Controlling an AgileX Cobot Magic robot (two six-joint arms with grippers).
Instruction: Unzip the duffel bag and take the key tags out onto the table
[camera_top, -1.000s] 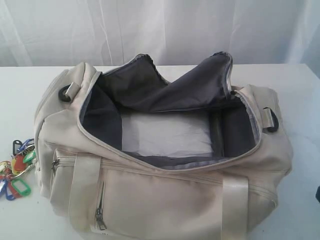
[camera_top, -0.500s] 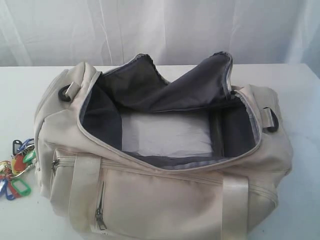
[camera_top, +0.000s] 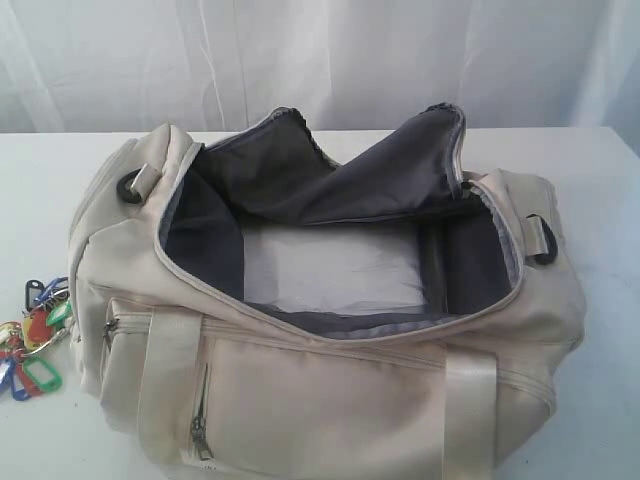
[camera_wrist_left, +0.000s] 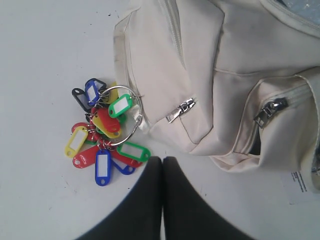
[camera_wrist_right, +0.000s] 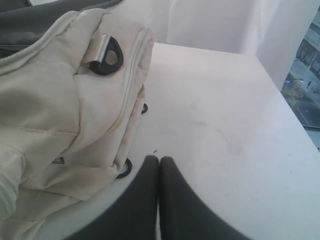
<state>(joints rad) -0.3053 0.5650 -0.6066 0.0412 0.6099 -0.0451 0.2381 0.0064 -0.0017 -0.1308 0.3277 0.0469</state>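
We find bag (camera_top: 330, 390) unzipped; tags (camera_top: 35, 335) on table (camera_top: 40, 180) beside bag's end. L gripper (camera_wrist_left: 161, 161), R gripper (camera_wrist_right: 159, 161): both pinched together, empty.

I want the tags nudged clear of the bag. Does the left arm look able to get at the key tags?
Probably yes. The key tags lie in the open on the table beside the duffel bag, nothing over them, close to the left gripper, which is shut and would need to open.
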